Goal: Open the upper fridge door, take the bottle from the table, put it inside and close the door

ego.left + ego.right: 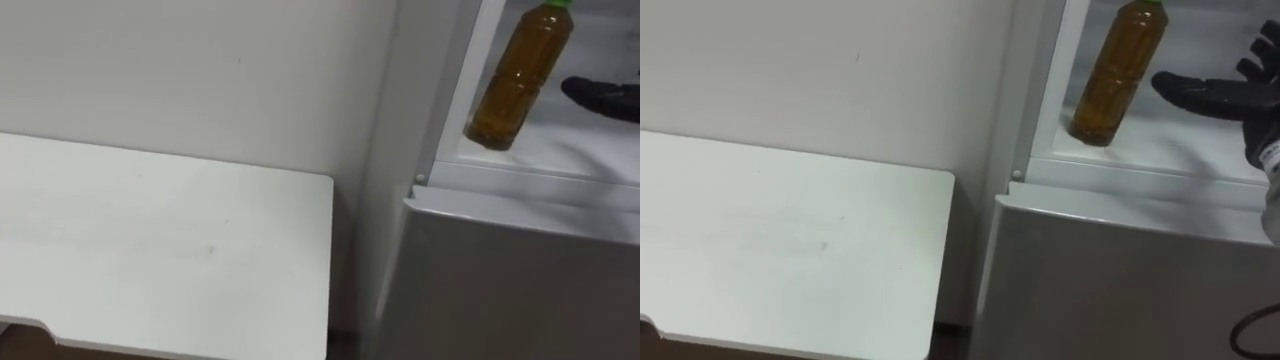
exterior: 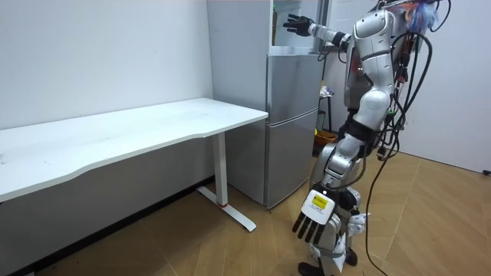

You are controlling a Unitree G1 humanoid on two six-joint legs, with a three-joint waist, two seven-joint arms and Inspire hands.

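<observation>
Table [image 1: 170, 250] comes first, a white top across the lower left of the eye views, with plain wall [image 1: 200, 70] above it. Right of the table's edge stands the grey fridge [image 2: 291, 130], its lower door [image 1: 520, 290] shut at lower right and its upper compartment [image 1: 590, 150] open at upper right. An amber bottle [image 1: 520, 75] with a green cap stands on its base on that compartment's white floor, near the front left corner, just beside the frame. Further right, the right hand [image 1: 1230, 100] hangs inside the compartment with fingers spread wide, holding nothing, near the bottle but apart from it. At the room view's lower middle the left hand [image 2: 308, 224] hangs by the robot's side, fingers loose and empty. Placing looks done, since the 1 bottle stands free. The next move calls for drawing the right hand straight back out, clear of the bottle, then probably shutting the upper door.
</observation>
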